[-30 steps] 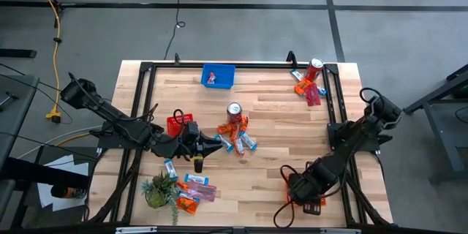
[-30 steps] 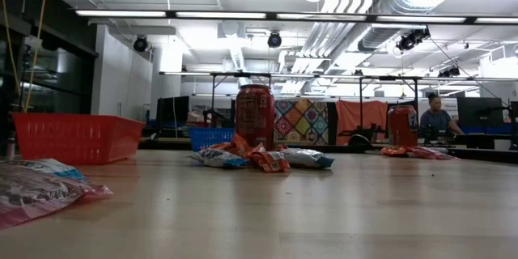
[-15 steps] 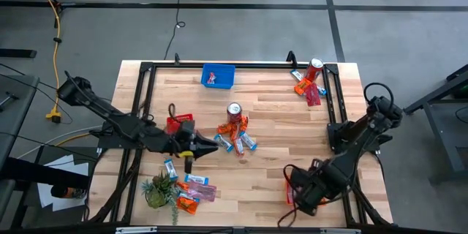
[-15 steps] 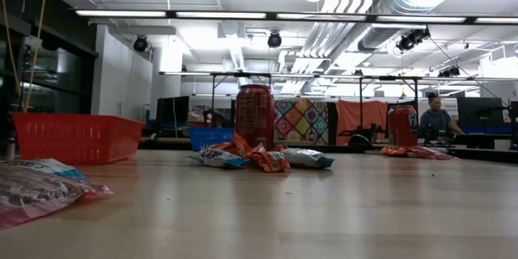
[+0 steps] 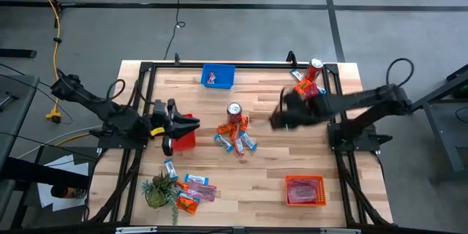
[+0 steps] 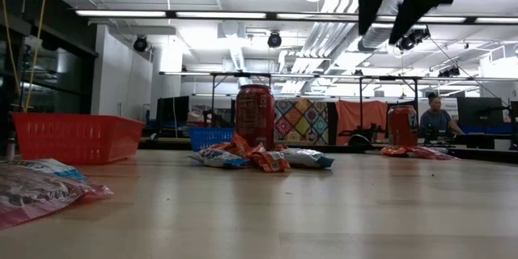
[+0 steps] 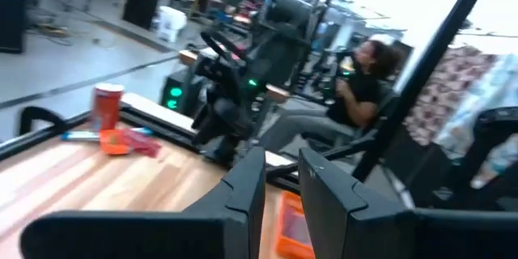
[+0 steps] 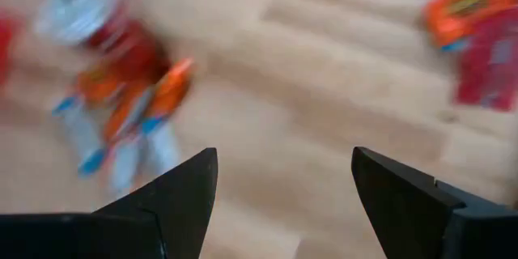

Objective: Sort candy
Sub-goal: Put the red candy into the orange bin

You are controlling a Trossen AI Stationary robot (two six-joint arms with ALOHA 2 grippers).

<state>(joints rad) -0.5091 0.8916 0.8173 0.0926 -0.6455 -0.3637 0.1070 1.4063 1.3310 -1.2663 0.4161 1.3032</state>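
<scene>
Moving fast with its jaws partly open, the right gripper [image 5: 276,119] passes just right of the middle candy pile [image 5: 235,136], likely to pick up candy by the can at the far right, while the left gripper [image 5: 191,123], fingers nearly pressed together, pauses over the red basket [image 5: 183,139].

I can't read any text in these views. The candy [image 5: 235,140] wrappers and the drink can [image 6: 254,115] show only blurred colour, with no legible brand, label or number. I see no signs with readable lettering in the room behind the worktop [image 5: 263,168].
</scene>
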